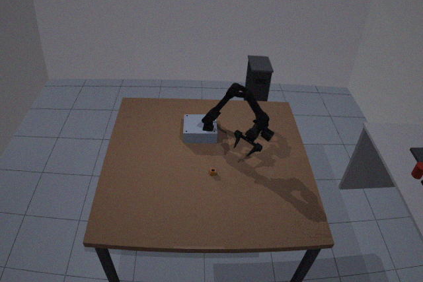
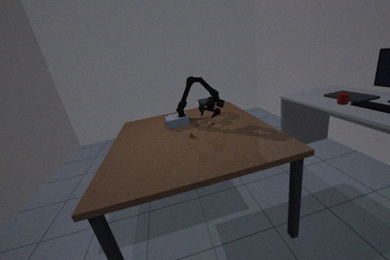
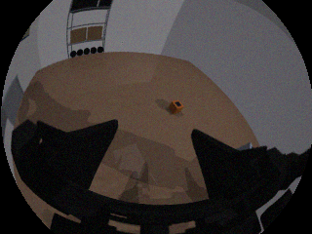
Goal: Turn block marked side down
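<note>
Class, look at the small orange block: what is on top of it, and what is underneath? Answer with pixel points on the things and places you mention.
On top of the orange block point(image 1: 213, 173) point(image 2: 191, 136) point(image 3: 175, 109) is a dark square mark. Underneath is the wooden table point(image 1: 153, 203) point(image 2: 176, 162) point(image 3: 132, 83); the block's bottom face is hidden.

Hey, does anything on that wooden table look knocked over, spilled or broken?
No, nothing stands out. The small orange block with a dark square mark sits flat, mark up, and the open black claw hangs above the brown wooden table.

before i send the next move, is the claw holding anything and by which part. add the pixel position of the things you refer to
Nothing is held: the claw point(image 1: 243, 156) point(image 2: 206, 117) point(image 3: 155, 128) is open, and the orange block point(image 1: 213, 172) point(image 2: 191, 135) point(image 3: 175, 107) rests on the table point(image 1: 153, 203) point(image 2: 176, 162) point(image 3: 122, 73).
</note>
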{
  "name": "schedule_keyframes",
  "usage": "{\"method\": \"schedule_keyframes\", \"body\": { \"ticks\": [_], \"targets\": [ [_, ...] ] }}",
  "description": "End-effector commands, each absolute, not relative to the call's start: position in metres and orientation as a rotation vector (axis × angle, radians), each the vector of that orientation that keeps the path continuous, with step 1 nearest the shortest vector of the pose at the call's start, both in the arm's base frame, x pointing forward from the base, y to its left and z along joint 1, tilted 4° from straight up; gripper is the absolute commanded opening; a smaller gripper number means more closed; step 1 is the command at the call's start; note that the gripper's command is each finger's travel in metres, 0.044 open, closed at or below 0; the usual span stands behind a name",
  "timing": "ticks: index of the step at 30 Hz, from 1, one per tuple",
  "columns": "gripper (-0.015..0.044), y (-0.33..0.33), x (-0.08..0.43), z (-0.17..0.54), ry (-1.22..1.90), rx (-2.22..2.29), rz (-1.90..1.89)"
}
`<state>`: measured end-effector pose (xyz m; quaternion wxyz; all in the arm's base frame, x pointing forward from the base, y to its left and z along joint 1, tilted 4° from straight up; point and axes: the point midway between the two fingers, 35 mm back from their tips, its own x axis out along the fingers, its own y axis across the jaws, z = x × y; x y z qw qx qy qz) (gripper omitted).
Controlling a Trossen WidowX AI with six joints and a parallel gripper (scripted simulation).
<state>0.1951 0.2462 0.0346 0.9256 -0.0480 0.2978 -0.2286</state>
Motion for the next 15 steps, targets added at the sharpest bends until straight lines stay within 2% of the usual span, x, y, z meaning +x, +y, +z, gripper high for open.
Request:
{"method": "schedule_keyframes", "body": {
  "ticks": [1,15],
  "targets": [
    [0.044,0.2,0.239,0.023,1.032,-0.256,-0.538],
    [0.044,0.139,0.291,0.023,1.52,-0.251,-0.236]
  ]
}}
